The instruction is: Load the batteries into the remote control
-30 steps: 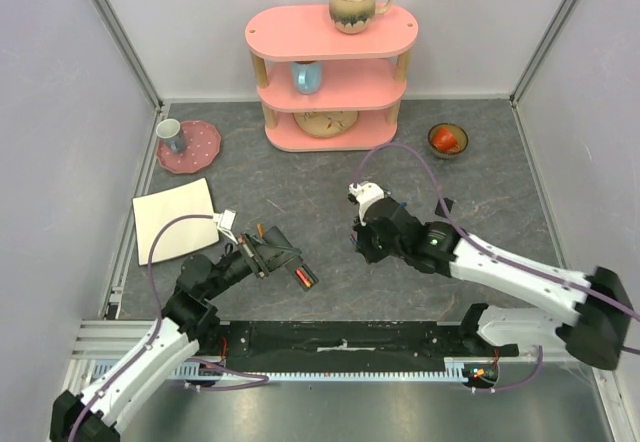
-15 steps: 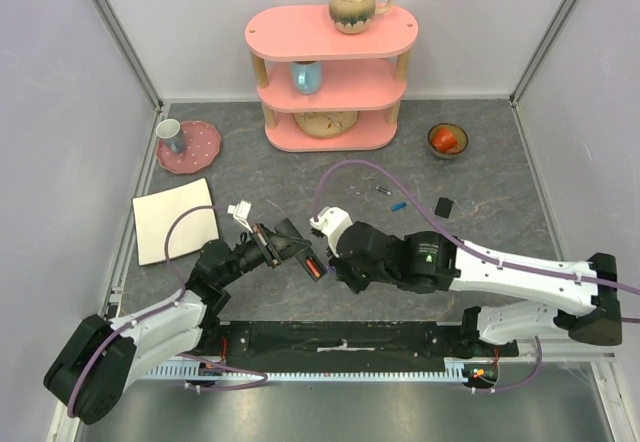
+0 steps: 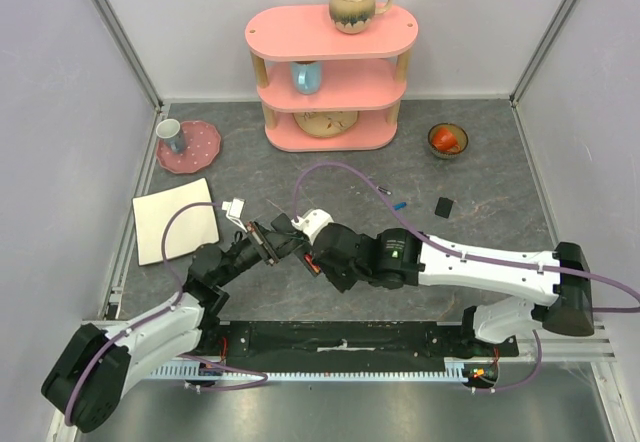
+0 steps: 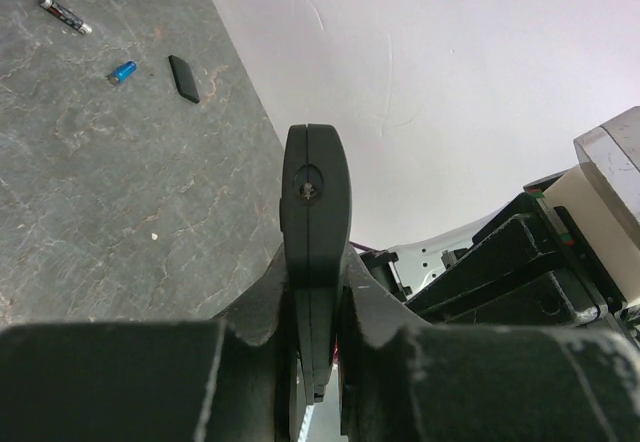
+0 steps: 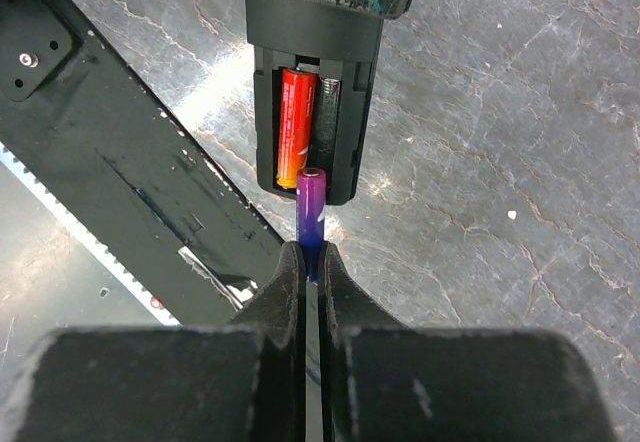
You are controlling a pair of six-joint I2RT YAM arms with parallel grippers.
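Left gripper (image 4: 318, 307) is clamped on the remote control (image 4: 314, 202), holding it above the table (image 4: 120, 192). Right gripper (image 5: 312, 267) pinches a purple battery (image 5: 311, 202), tip right at the open compartment (image 5: 328, 122) where a red-orange battery (image 5: 293, 127) already sits.

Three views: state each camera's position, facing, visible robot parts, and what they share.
Top external: high behind the robot, looking down at the table; left arm and right arm show.
Left wrist: looks along the left claw, shut on the remote control, edge-on; table with blue battery beyond.
Right wrist: looks along the right claw, shut on the purple battery, at the remote's open bay, red-orange battery seated.
Shared: the remote, in all three.
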